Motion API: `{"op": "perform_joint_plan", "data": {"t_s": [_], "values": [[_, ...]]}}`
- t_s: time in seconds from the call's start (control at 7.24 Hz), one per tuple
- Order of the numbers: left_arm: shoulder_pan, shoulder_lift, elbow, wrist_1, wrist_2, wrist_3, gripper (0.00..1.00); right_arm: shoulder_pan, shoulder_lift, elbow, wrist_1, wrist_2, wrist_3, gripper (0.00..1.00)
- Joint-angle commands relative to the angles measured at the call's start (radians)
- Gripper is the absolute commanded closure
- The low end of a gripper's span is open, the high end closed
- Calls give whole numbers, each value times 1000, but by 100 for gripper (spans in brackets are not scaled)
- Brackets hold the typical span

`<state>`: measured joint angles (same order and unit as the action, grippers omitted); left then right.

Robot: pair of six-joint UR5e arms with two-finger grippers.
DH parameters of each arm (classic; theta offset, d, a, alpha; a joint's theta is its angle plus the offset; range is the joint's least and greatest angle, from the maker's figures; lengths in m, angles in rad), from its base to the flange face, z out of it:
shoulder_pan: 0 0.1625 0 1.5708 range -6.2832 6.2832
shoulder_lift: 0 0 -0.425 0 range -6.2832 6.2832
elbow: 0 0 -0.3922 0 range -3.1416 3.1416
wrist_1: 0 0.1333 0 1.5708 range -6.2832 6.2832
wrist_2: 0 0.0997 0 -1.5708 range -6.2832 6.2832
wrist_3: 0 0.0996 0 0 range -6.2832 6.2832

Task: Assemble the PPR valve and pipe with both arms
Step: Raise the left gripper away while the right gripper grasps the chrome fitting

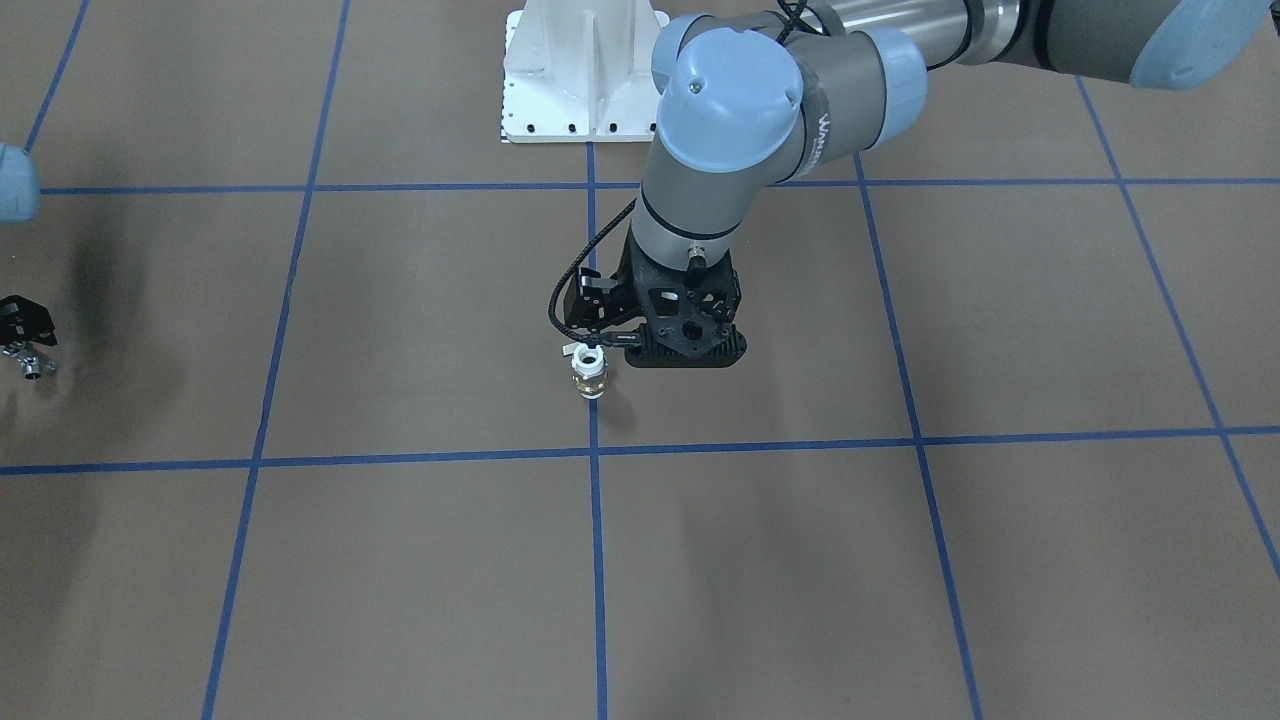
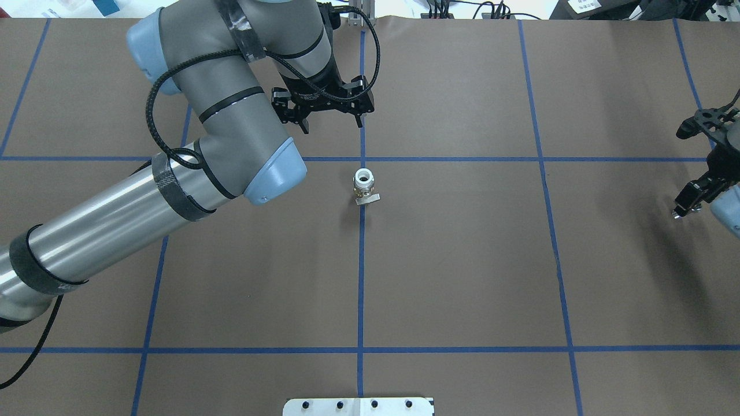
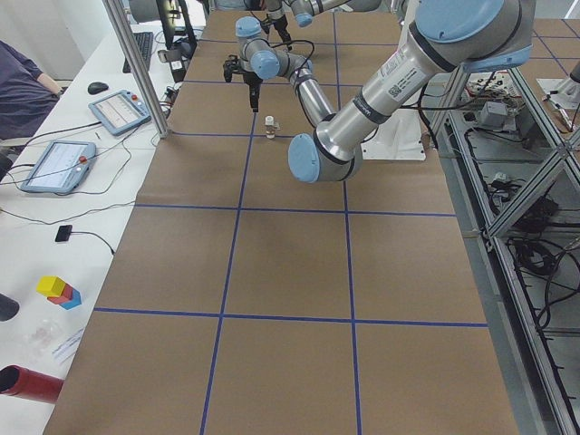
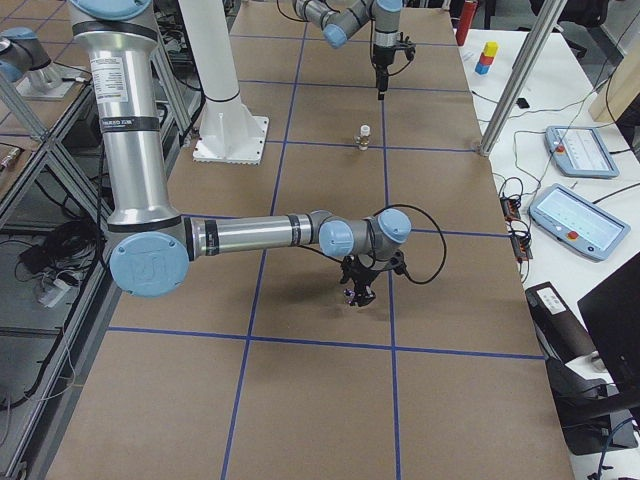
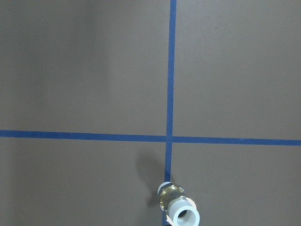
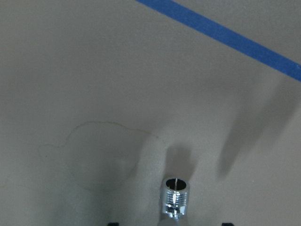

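Note:
The PPR valve (image 2: 364, 184) stands upright on the brown table at a blue tape crossing, with white ends, a brass middle and a small lever; it also shows in the front view (image 1: 588, 372) and at the bottom of the left wrist view (image 5: 178, 208). My left gripper (image 2: 332, 122) is open and empty, above the table just beyond the valve and apart from it. My right gripper (image 2: 691, 199) is at the far right edge, still open and closing around the silver pipe (image 6: 175, 197), which stands on the table; the pipe also shows in the front view (image 1: 35, 365).
The white robot base plate (image 1: 585, 70) stands at the table's robot side. Blue tape lines (image 2: 361, 260) mark a grid on the brown table cover. Operators' desks with tablets (image 3: 56, 165) and a metal post (image 3: 136, 63) run along the far side.

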<state>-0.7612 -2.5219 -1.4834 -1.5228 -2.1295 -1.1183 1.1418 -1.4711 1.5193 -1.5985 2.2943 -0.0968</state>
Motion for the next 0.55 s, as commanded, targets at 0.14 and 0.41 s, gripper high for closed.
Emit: {"op": "perform_joint_plan", "data": {"t_s": [0.14,0.41], "values": [[0,0,0,0,0,0,0,-1,3,-5,0,-2,0,37],[0,0,0,0,0,0,0,-4,3,-5,0,-2,2,38]]}}
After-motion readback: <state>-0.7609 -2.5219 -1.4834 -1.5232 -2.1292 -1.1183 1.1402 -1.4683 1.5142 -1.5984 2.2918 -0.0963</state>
